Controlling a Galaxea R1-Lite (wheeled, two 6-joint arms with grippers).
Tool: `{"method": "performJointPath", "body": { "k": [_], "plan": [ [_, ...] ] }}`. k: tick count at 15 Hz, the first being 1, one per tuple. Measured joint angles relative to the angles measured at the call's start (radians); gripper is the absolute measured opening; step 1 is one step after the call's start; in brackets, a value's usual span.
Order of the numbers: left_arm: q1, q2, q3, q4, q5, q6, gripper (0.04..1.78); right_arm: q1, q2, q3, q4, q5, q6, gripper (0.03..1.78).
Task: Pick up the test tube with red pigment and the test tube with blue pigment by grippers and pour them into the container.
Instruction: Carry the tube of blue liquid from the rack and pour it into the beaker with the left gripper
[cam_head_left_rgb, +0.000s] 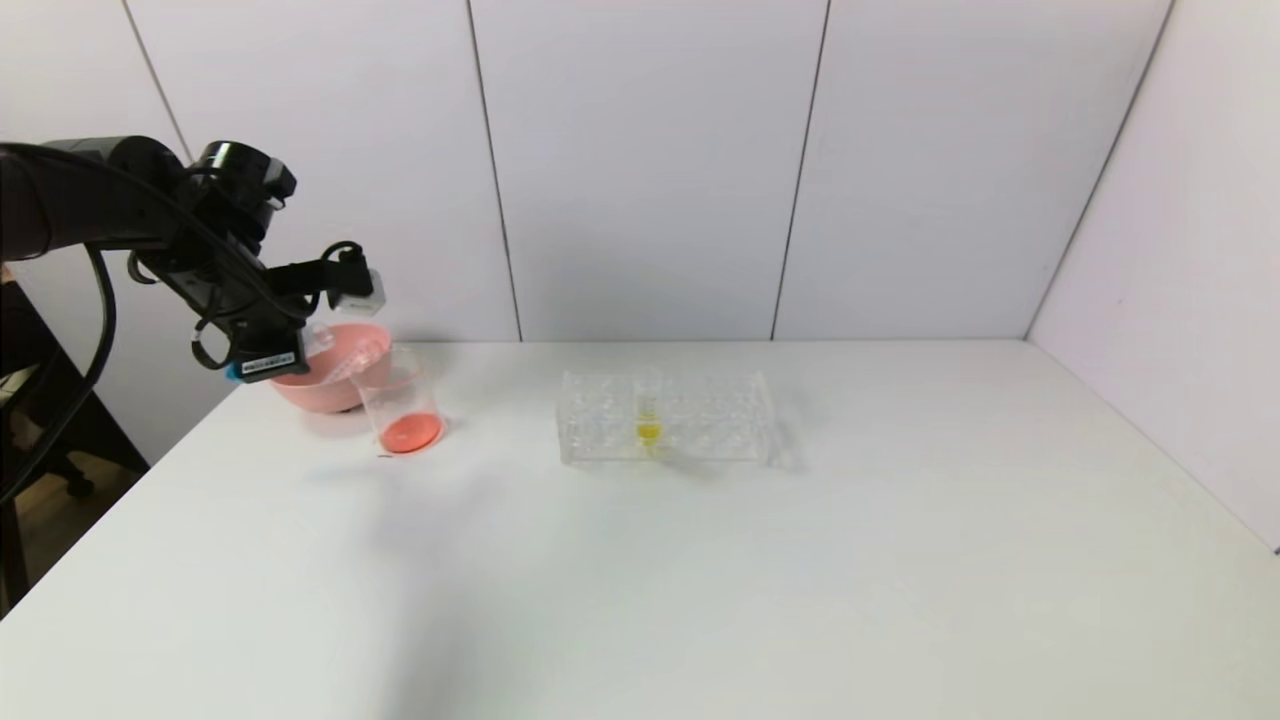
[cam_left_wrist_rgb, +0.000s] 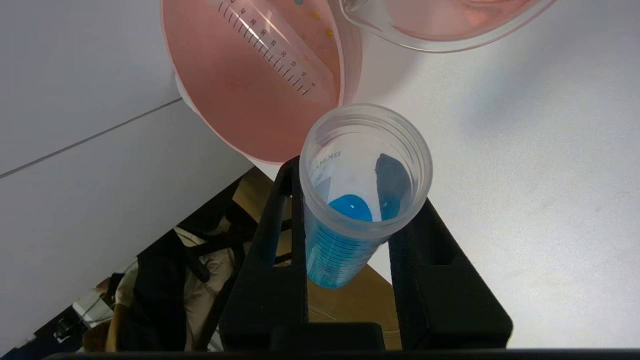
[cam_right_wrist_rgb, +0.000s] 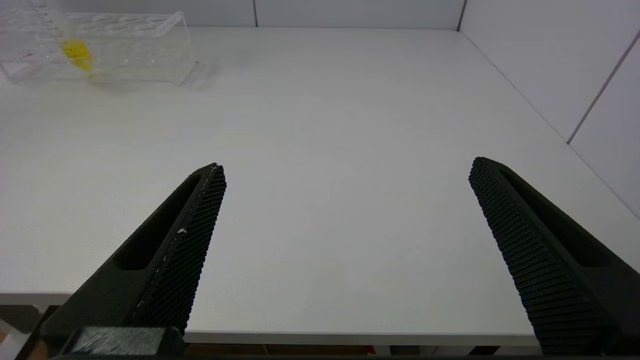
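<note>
White bench (cam_head_left_rgb: 700, 560) fills the head view, white wall panels behind. Left arm (cam_head_left_rgb: 90, 205) comes in from 9 o'clock, raised over the bench's far-left corner. Pink bowl (cam_head_left_rgb: 335, 385) sits at about 10 o'clock on the bench; a clear graduated tube (cam_left_wrist_rgb: 272, 50) lies inside it, seen in the left wrist view. Clear tube rack (cam_head_left_rgb: 665, 420) stands near bench centre, toward 12 o'clock, with one yellow-liquid tube (cam_head_left_rgb: 648, 415) upright in it; the rack also shows in the right wrist view (cam_right_wrist_rgb: 100, 50), far off.

The container (cam_head_left_rgb: 400, 405), a clear beaker, stands touching or just beside the bowl on its 4 o'clock side, with red-orange liquid (cam_head_left_rgb: 410, 432) pooled in the bottom. Its rim (cam_left_wrist_rgb: 440, 30) shows in the left wrist view, next to the bowl.

Left gripper (cam_left_wrist_rgb: 345, 280) hangs above the bowl and beaker at 10 o'clock, jaws pinching the test tube with blue pigment (cam_left_wrist_rgb: 350, 220). The tube is tipped, open mouth toward the bowl and beaker, blue liquid low in it, none at the lip. Black fingers (cam_left_wrist_rgb: 270, 260) press it on both sides.

Right gripper (cam_right_wrist_rgb: 345, 240) is idle near the bench's front edge, 5 o'clock side, jaws spread wide with nothing between them; not visible in the head view.

Test tube with red pigment: cannot tell whether the tube in the bowl is it.
</note>
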Motion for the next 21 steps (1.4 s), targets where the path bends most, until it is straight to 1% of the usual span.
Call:
{"method": "performJointPath", "body": {
  "k": [13, 16, 21],
  "plan": [
    [-0.023, 0.027, 0.001, -0.031, 0.008, 0.001, 0.48, 0.000, 0.000, 0.000, 0.000, 0.000, 0.000, 1.77],
    [-0.036, 0.029, 0.000, -0.041, 0.046, 0.003, 0.48, 0.000, 0.000, 0.000, 0.000, 0.000, 0.000, 1.77],
    [-0.043, 0.032, -0.001, -0.044, 0.056, 0.002, 0.48, 0.000, 0.000, 0.000, 0.000, 0.000, 0.000, 1.77]
  ]
}}
